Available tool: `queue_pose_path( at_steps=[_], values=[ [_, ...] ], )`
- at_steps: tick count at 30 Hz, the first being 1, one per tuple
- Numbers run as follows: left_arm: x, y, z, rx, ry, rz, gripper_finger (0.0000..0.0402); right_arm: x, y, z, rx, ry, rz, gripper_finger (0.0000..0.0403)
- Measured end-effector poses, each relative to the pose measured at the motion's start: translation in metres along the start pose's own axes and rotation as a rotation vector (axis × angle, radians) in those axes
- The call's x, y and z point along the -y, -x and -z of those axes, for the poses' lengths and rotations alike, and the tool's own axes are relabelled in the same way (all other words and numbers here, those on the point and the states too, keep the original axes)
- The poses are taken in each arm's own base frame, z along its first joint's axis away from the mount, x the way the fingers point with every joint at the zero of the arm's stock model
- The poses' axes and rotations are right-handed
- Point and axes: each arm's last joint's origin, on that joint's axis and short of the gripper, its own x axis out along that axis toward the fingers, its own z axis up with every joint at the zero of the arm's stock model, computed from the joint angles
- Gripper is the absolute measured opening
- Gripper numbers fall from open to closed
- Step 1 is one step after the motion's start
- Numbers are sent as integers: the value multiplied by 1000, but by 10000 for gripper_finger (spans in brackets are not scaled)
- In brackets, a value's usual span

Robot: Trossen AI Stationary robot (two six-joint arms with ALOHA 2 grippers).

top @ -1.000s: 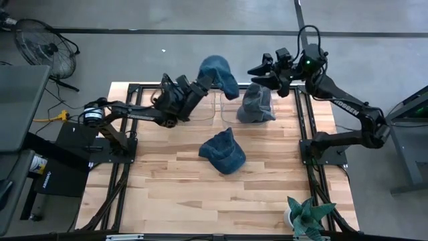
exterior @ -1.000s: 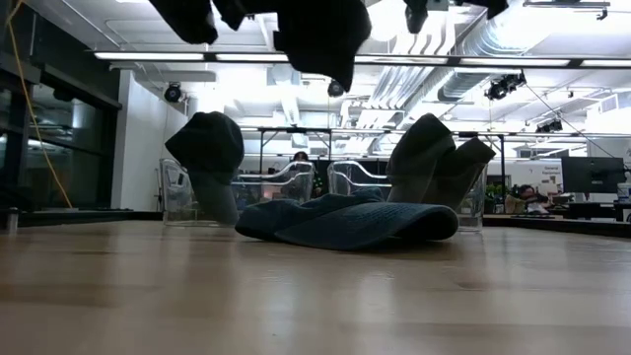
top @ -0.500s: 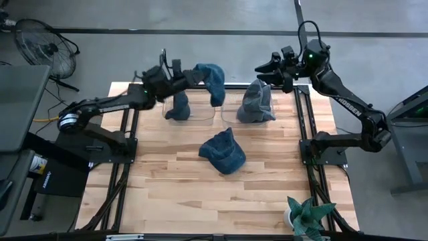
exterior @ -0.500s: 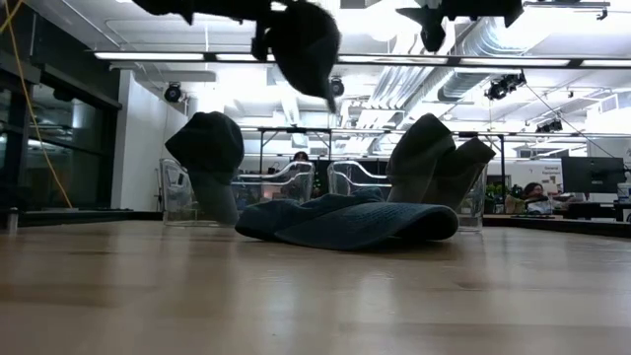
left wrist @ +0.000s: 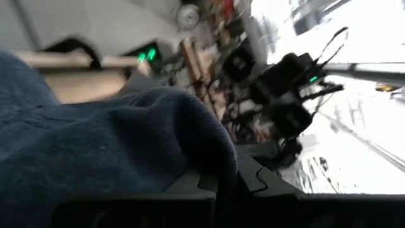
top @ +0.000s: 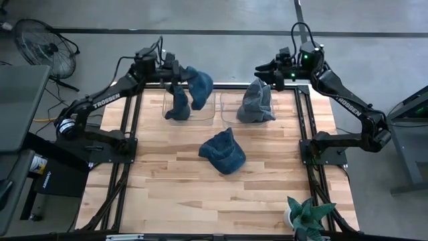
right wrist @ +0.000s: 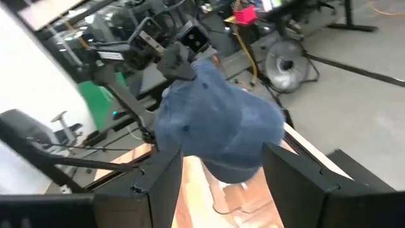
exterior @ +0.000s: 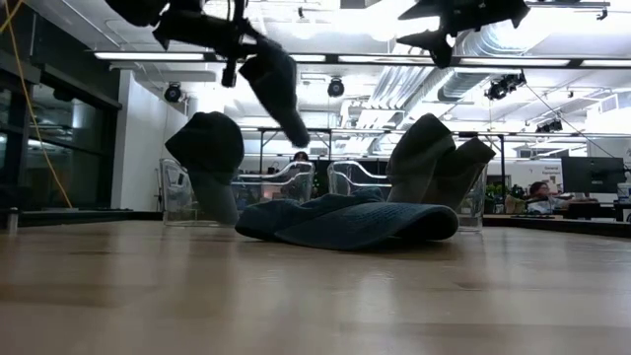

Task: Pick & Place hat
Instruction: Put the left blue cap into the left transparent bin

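Wooden table (top: 167,201), two clear bins (top: 208,115) at far edge. Left gripper (top: 175,73) clamps blue hat (top: 196,87), which hangs below fingers above left bin, beside hat already inside. Right gripper (top: 267,70) open, empty, above right bin's hat (top: 256,104). Third hat (top: 223,150) on table, apparently still unplaced.

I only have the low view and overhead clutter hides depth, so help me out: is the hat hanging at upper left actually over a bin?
Observer: Yes. From above, the held hat hangs over the left clear bin, gripped by the left claw.
Operator: Is that bin empty?
Observer: No, another blue hat already stands in it.
Operator: And the right arm?
Observer: Its right claw is open, holding nothing, above the table's far edge beside the grey hat in the right bin.
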Motion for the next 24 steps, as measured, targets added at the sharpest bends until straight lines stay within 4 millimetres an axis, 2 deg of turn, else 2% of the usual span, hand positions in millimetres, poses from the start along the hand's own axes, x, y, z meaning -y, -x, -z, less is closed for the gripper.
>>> queue_pose_path(
  at_steps=[7,11,18,24],
  values=[
    [-22,17,-11,-82,55,-91,0,1,-3,6,-21,-36,106,209],
    [-26,22,-15,-94,60,-97,0,1,-5,8,-20,-37,171,209],
    [-33,24,-13,-105,107,-154,0,1,-6,9,-13,-7,245,209],
    [-34,17,-1,-89,168,-242,0,2,-6,9,-6,3,277,209]
  ],
)
